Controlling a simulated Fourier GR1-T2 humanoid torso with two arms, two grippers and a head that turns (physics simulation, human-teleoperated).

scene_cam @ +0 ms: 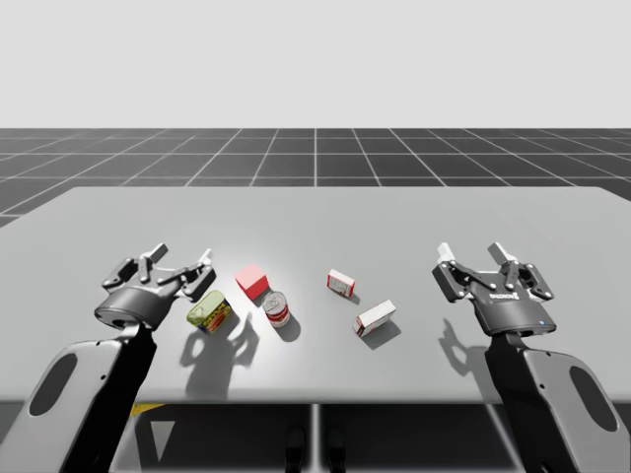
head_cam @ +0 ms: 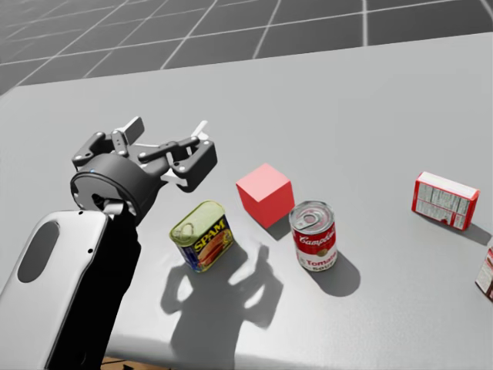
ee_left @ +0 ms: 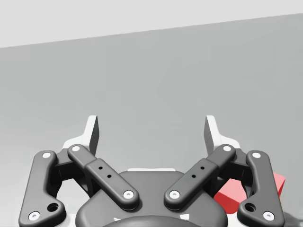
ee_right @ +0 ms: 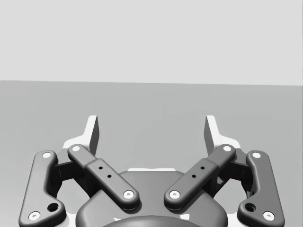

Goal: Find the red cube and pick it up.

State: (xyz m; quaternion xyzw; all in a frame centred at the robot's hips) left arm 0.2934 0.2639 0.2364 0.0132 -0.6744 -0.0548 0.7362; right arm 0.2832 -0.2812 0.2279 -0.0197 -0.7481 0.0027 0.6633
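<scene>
The red cube (scene_cam: 252, 281) (head_cam: 265, 194) rests on the grey table, left of centre. My left gripper (scene_cam: 177, 264) (head_cam: 166, 146) hovers open a short way to the cube's left, nothing between its fingers. From the left wrist, the gripper (ee_left: 151, 132) is open over bare table, and a corner of the red cube (ee_left: 232, 196) peeks out beside and behind its right linkage. My right gripper (scene_cam: 475, 258) (ee_right: 151, 132) stands open far to the right, with only bare table ahead of it.
A green and yellow tin (scene_cam: 209, 311) (head_cam: 203, 235) lies just below my left gripper. A red and white can (scene_cam: 278, 309) (head_cam: 314, 235) stands right of the cube. Two red and white boxes (scene_cam: 341, 284) (scene_cam: 376, 317) lie mid-table. The table's front edge (scene_cam: 315, 400) is close.
</scene>
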